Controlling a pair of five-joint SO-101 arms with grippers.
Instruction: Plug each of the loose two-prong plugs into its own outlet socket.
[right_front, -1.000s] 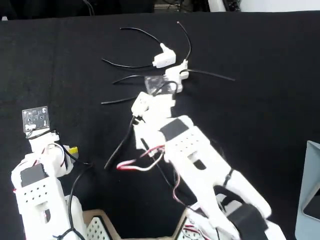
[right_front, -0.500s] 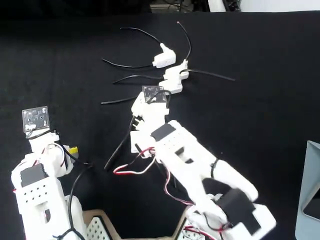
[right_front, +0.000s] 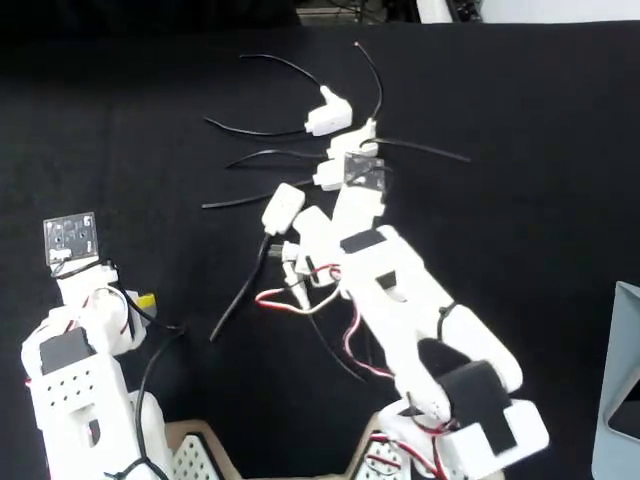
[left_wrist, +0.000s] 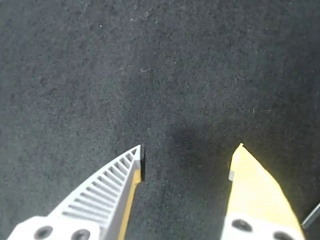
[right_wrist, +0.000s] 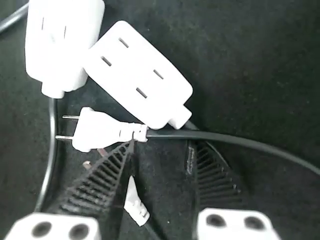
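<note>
In the right wrist view a white two-prong plug lies flat on the black cloth, its black cable running off to one side. My right gripper is open just above it, with the cable behind the plug running crosswise past both black fingertips. Two white outlet sockets lie close beyond the prongs, slots up. From above, the right arm ends at that white cluster. My left gripper hangs open over bare cloth, holding nothing.
Another white socket block lies farther back and one more to the left of the right arm, each with thin black cables fanning out across the black table. The left arm stands at the near left. A grey box sits at the right edge.
The right arm has swung to the right, off the socket block at centre-left, which now lies uncovered, and over the plug nearer the front. The left arm has stayed still.
</note>
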